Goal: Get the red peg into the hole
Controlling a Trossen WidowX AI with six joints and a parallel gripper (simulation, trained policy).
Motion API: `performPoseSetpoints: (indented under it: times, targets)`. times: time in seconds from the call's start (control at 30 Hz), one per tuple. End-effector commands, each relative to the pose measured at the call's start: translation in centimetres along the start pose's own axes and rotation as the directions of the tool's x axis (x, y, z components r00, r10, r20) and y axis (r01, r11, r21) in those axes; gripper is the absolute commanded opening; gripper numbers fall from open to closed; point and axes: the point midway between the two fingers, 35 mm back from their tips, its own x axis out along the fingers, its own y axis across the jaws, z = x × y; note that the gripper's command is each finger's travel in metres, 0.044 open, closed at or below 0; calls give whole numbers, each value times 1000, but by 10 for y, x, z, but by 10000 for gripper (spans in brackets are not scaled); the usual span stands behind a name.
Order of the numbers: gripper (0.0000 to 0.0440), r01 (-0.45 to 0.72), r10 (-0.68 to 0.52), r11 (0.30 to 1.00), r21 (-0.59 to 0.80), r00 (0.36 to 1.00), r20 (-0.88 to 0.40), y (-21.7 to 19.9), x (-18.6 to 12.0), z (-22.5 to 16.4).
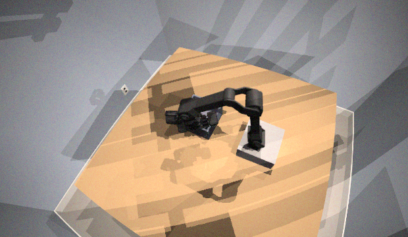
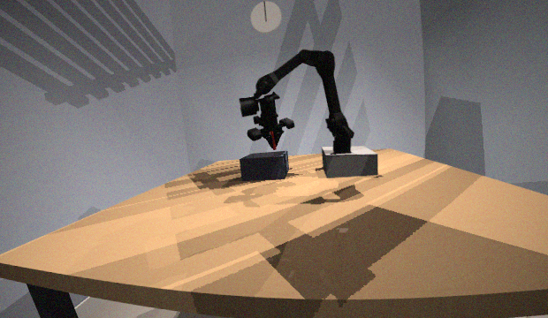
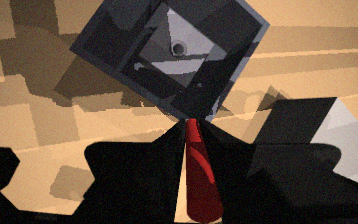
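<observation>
The red peg [image 2: 273, 140] [image 3: 200, 187] is held between the fingers of my gripper [image 2: 274, 147] [image 3: 192, 123], which is shut on it. The peg points roughly downward, its tip just above the rim of the open dark blue-grey box [image 1: 208, 135] [image 2: 262, 168] [image 3: 125, 84] in the exterior view. In the wrist view the peg's far end lies near the box's lower corner. The pale plate [image 3: 192, 39] with its round hole [image 3: 178, 48] shows inside the box. In the top view the hand covers much of the box and hides the peg.
The arm's base stands on a pale block [image 1: 274, 135] [image 2: 367, 164] [image 3: 345, 135] to the right of the box. The wooden table [image 1: 289, 197] [image 2: 168, 230] carries both, with sharp shadows across it.
</observation>
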Motion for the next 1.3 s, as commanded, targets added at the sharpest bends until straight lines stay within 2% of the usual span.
performPoseSetpoints:
  times: [0.0,0.47,0.77,0.83,1.0,1.17,1.2,1.27]
  targets:
    - [0,-3,3,1000,17,1000,6,2,5,17]
    - [0,-36,37,999,25,999,-30,4,43,79]
    - [4,-78,75,996,-38,994,-79,9,75,93]
    - [35,-81,75,995,-57,992,-99,9,83,92]
    - [149,-89,76,992,-84,987,-144,10,99,89]
    - [155,-122,103,984,-130,984,-142,15,101,104]
    - [166,-130,111,982,-134,983,-144,17,99,107]
    - [218,-138,117,982,-131,981,-153,20,98,111]
